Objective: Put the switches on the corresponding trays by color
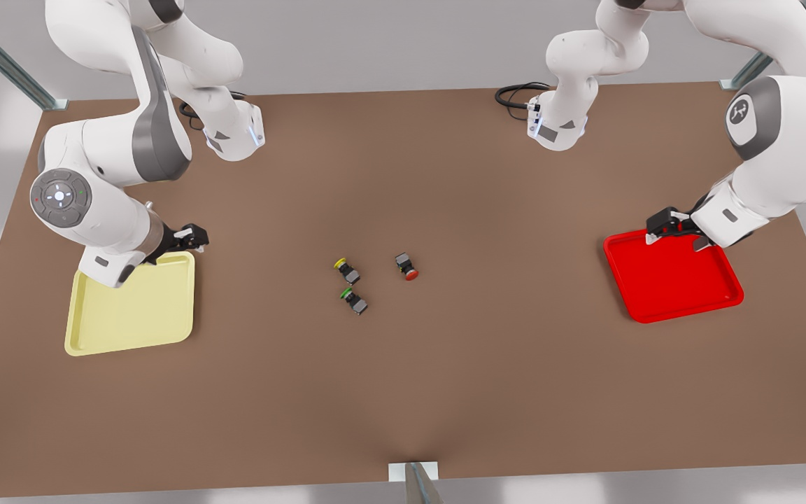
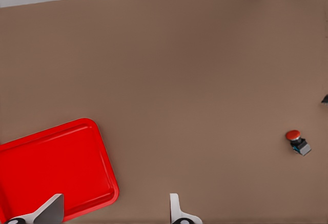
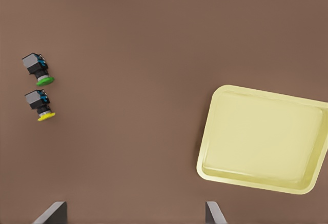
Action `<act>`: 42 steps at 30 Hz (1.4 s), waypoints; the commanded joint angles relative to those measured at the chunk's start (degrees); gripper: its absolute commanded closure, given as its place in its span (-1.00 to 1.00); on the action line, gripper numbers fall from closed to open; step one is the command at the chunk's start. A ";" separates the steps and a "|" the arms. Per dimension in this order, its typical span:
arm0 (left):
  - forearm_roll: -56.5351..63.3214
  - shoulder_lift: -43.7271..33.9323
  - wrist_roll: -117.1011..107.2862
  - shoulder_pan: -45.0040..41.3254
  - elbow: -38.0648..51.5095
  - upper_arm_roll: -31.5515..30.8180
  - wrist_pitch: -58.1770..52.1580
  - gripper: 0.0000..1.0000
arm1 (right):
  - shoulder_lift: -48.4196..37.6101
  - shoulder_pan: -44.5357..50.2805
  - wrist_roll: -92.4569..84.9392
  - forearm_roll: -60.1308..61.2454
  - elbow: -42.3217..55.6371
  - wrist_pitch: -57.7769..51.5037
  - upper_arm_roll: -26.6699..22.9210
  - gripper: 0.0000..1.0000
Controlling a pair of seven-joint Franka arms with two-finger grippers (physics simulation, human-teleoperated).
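The yellow-capped switch (image 1: pixel 347 269) (image 3: pixel 38 106) and the red-capped switch (image 1: pixel 406 266) (image 2: pixel 297 142) lie on their sides mid-table, a short gap between them. On the front view's left lies the pale yellow tray (image 1: pixel 130 308) (image 3: pixel 261 142); my right gripper (image 1: pixel 172 245) (image 3: pixel 133 214) hovers open over its far corner, holding nothing. The bright red tray (image 1: pixel 676 280) (image 2: pixel 51 167) sits on the front view's right. Above its far edge hangs my left gripper (image 1: pixel 676 241) (image 2: pixel 113 211), open and holding nothing. Nothing lies in either tray.
A green-capped switch (image 1: pixel 354 299) (image 3: pixel 37 67) lies just in front of the yellow one. A black cable (image 1: pixel 515 94) coils at the far edge by an arm base. Bare brown tabletop (image 1: pixel 515 364) stretches between the switches and each tray.
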 commanded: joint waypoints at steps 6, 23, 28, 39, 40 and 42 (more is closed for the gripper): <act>2.81 11.01 -20.96 -17.70 0.03 -0.28 1.31 -1.00 | 9.16 16.87 -0.10 -0.14 0.32 6.56 -0.98 -1.00; -2.38 33.16 -99.38 -37.66 -6.12 -2.13 38.40 -1.00 | 18.48 33.58 20.82 -4.19 -23.06 52.27 -2.65 -1.00; -6.42 30.26 -110.96 -38.54 -8.85 -2.21 38.75 -1.00 | 18.66 33.67 20.82 -4.19 -25.07 52.36 -2.73 -1.00; -5.80 32.19 -102.81 -38.45 -8.85 -1.95 42.00 -1.00 | 21.74 33.58 20.56 -4.19 -27.98 56.40 -3.79 -1.00; -5.72 32.19 -100.43 -38.54 -8.85 -2.21 40.77 -1.00 | 22.35 33.58 20.47 -4.19 -27.98 56.49 -3.88 -1.00; -5.72 32.19 -97.27 -38.54 -8.85 -2.74 39.10 -1.00 | 22.79 33.58 20.47 -4.19 -27.98 56.49 -3.88 -1.00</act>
